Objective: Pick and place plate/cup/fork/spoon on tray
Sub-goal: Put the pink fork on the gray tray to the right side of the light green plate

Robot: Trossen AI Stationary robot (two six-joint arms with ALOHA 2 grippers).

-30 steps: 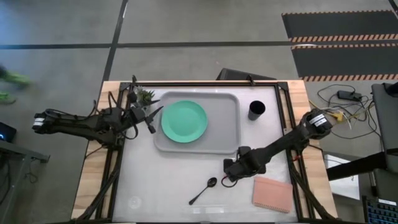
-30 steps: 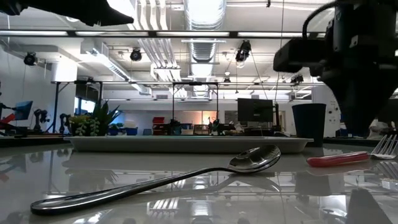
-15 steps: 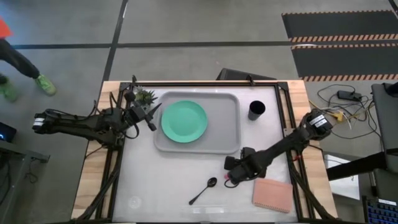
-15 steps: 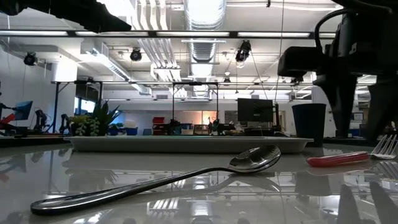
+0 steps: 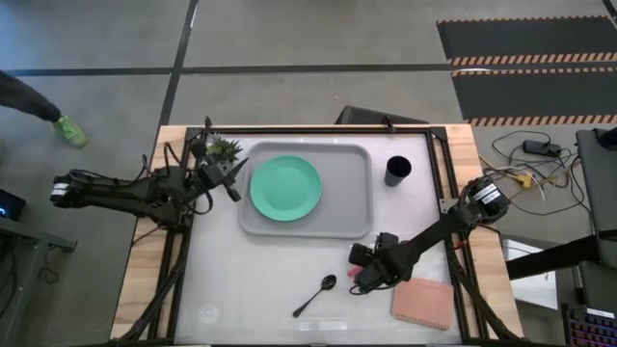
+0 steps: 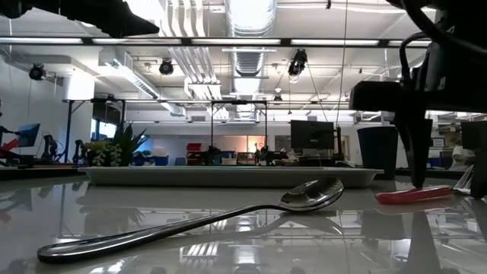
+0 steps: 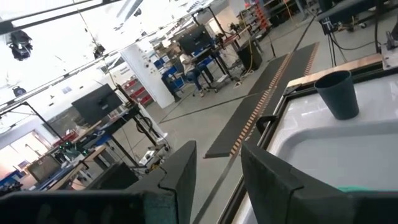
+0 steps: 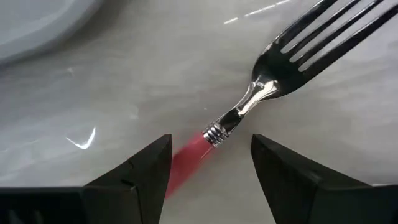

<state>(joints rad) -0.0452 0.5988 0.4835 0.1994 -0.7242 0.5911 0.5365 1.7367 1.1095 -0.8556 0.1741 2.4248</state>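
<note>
Only the plate sits on the tray; cup and spoon wait. Right gripper, spread wide, straddles the fork; left gripper idles, parted.

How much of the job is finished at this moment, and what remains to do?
Done: the plate lies on the tray. In hand: the right gripper, open, straddles the fork at its pink handle on the table, not yet gripping. Left: the fork, the spoon and the cup, all off the tray. The left gripper waits beside the tray.
</note>
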